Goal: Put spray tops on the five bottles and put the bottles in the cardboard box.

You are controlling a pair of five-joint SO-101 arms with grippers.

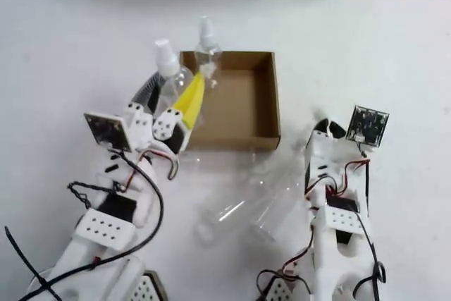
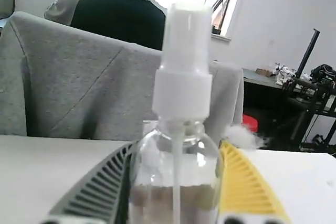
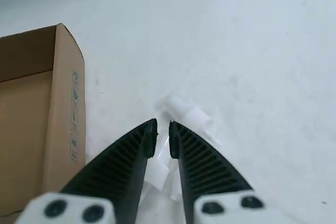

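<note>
My left gripper is shut on a clear bottle that carries a white spray top, upright just left of the cardboard box. In the left wrist view the bottle sits between the grey finger and the yellow finger. A second capped bottle stands at the box's far left corner. My right gripper is shut with nothing in it, low over loose white spray tops on the table to the right of the box.
Clear bottles without tops lie on their sides on the table between the two arms, in front of the box. The white table stretches bare to the far right and far left. A grey chair back stands behind the table.
</note>
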